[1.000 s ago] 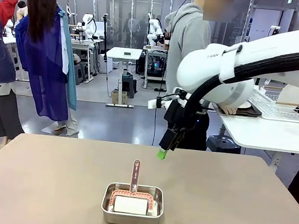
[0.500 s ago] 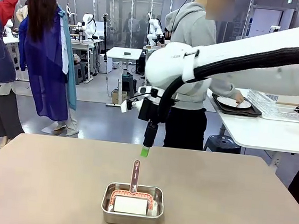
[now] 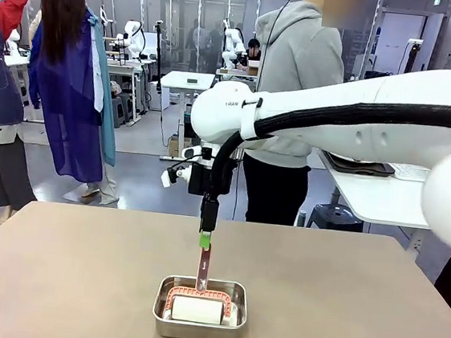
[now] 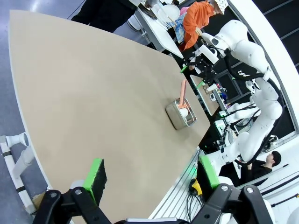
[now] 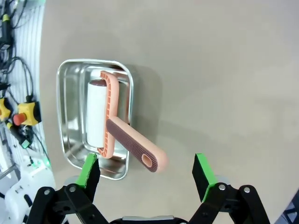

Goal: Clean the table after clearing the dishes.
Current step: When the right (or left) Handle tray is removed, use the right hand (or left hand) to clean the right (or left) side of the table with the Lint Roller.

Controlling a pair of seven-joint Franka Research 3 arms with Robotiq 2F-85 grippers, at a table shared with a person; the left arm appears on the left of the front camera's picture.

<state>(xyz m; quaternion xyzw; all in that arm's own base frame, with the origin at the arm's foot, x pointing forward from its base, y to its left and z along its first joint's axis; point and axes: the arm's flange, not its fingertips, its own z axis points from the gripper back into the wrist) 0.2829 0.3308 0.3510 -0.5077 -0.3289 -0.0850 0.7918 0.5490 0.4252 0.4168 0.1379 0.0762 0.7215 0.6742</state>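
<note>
On the taupe table [image 3: 356, 312] stands a shiny metal tin [image 3: 198, 332] holding a white roller [image 3: 196, 310] whose salmon-red handle [image 3: 204, 268] leans up out of it. My right gripper [image 3: 204, 239] points straight down just over the handle's top. In the right wrist view this gripper [image 5: 145, 170] is open, with the handle's end [image 5: 149, 161] between its green pads [image 5: 88, 170] and clear of both. My left gripper [image 4: 152, 175] stands open with nothing in it, over the table's near edge. Of the dishes, a dark tray [image 3: 359, 164] shows on the white side table; its plate is hidden behind my arm.
A person in a grey hoodie [image 3: 296, 71] stands just beyond the table's far edge, by the white side table [image 3: 384, 198]. Two more people stand at the back left. The brown top around the tin [image 5: 60, 116] is bare on all sides.
My right arm has swung left and down, from above the table's far right side to right over the roller's handle. The person still faces the side table.
</note>
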